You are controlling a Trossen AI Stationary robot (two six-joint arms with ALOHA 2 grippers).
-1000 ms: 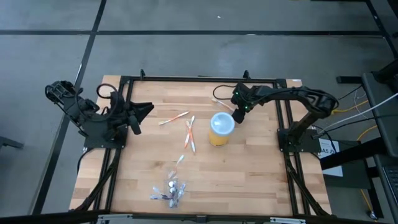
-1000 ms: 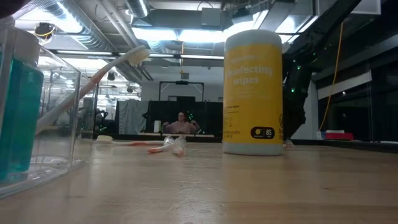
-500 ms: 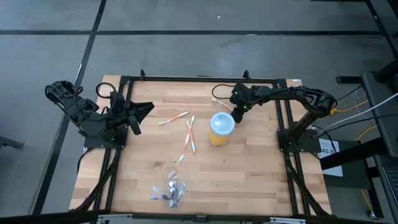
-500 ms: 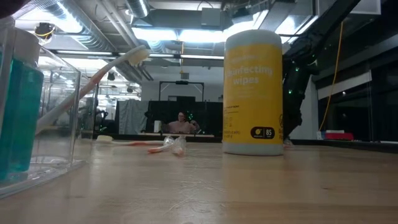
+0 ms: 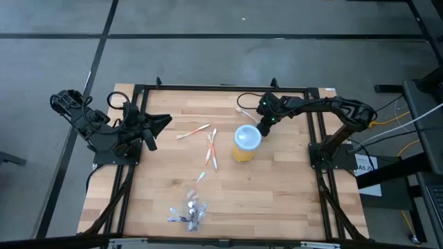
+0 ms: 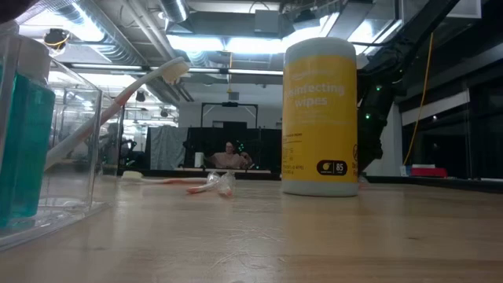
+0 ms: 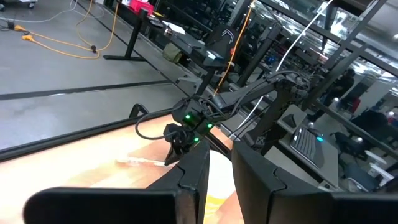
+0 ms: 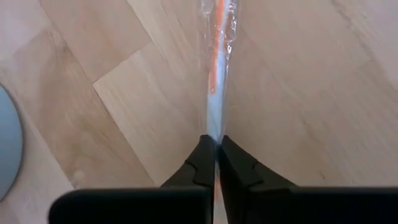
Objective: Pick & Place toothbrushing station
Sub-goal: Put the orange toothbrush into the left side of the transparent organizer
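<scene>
A toothbrush in a clear wrapper [image 5: 246, 113] lies on the wood at the table's far side, just beyond the yellow cup with the pale-blue top [image 5: 246, 142]. My right gripper [image 5: 261, 124] is shut on it [image 8: 214, 62]. Three more toothbrushes [image 5: 210, 146] lie flat at mid-table. A clear holder with a bottle and a toothbrush rests near the front edge. My left gripper [image 5: 165, 120] waits at the table's left, its fingers [image 7: 219, 168] a narrow gap apart with nothing between them. My right gripper pinches the wrapped toothbrush between its two fingertips [image 8: 202, 155], at the white stretch of its handle [image 8: 214, 127]. The fingers come from above, slanting down. The brush runs straight on from the gap between them and lies on the table.
The black frame rails [image 5: 221, 88] run round the table top. In the low view the yellow cup [image 6: 321, 118] stands upright at mid-table, and the clear holder with a teal bottle [image 6: 23, 149] fills the near left.
My right gripper has edged slightly toward the table's far edge, beside the yellow cup.
</scene>
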